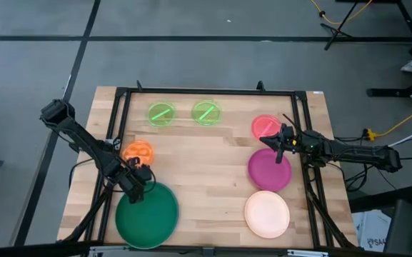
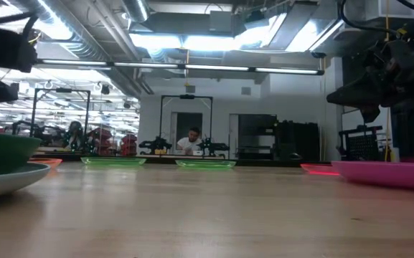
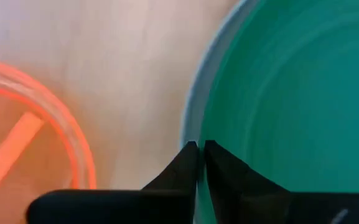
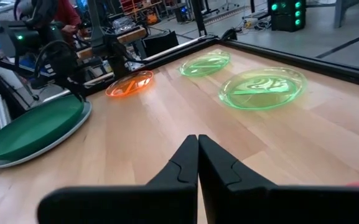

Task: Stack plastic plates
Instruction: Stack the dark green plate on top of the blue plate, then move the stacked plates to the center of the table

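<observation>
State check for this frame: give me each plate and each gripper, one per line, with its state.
Green plate: stacked on the light blue plate.
Orange plate: flat, alone.
Two neon green plates: flat, side by side, apart.
Pink plate: flat, alone.
Magenta plate: flat, alone.
Cream plate: flat, alone.
Left gripper: at the green plate's rim, nearly shut.
Right gripper: shut, empty, between pink and magenta.

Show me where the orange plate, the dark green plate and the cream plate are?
orange plate [image 1: 137,150]: high view, on the plate's middle.
dark green plate [image 1: 148,215]: high view, on its flat centre.
cream plate [image 1: 267,214]: high view, on its centre.
</observation>
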Action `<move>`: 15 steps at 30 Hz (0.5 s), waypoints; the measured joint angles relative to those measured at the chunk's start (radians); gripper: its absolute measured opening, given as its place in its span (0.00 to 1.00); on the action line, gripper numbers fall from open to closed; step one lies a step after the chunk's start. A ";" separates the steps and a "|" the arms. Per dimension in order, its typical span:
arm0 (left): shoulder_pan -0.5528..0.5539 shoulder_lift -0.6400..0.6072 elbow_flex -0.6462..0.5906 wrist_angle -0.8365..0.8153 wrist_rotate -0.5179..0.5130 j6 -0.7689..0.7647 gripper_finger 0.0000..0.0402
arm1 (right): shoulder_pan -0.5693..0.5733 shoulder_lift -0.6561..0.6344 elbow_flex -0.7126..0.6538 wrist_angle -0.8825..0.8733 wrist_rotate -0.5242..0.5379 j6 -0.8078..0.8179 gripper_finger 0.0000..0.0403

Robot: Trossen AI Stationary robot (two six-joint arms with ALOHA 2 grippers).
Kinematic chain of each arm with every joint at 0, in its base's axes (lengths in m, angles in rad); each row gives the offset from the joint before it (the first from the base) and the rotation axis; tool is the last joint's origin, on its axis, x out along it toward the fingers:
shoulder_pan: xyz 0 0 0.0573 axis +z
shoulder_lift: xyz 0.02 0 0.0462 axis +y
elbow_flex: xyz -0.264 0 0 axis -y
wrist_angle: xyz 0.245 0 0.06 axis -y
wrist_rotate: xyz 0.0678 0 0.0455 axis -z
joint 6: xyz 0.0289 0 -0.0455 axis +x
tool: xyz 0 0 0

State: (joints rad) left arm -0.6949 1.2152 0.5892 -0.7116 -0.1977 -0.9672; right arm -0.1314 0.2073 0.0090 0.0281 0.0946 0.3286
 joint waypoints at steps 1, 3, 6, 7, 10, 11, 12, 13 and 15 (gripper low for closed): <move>0.001 0.000 -0.001 -0.003 -0.007 0.000 0.09 | 0.000 0.000 0.000 0.000 0.001 0.000 0.00; 0.001 0.000 -0.002 -0.004 -0.007 0.000 0.14 | 0.000 0.000 0.000 0.000 0.001 0.000 0.00; 0.015 0.000 -0.001 -0.014 0.016 0.001 0.21 | 0.000 0.000 0.000 0.000 0.001 0.000 0.00; 0.027 0.000 0.002 -0.018 0.040 0.001 0.23 | 0.000 0.000 0.000 0.000 0.001 -0.001 0.00; 0.062 0.000 0.055 -0.057 0.121 0.014 0.26 | 0.000 0.000 0.000 0.000 0.002 -0.001 0.00; 0.066 0.000 0.080 -0.074 0.133 0.008 0.26 | 0.000 0.000 0.000 0.000 0.001 -0.001 0.00; 0.065 0.000 0.106 -0.086 0.137 0.006 0.26 | 0.000 0.000 0.000 0.000 0.001 -0.001 0.00; 0.059 0.000 0.137 -0.097 0.137 0.005 0.26 | 0.000 0.000 0.000 0.000 -0.002 0.001 0.00; 0.035 0.000 0.201 -0.102 0.115 0.001 0.25 | 0.000 0.000 0.000 -0.001 -0.017 0.004 0.00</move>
State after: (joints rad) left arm -0.6601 1.2152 0.7906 -0.8137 -0.0832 -0.9661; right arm -0.1314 0.2073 0.0090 0.0266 0.0776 0.3324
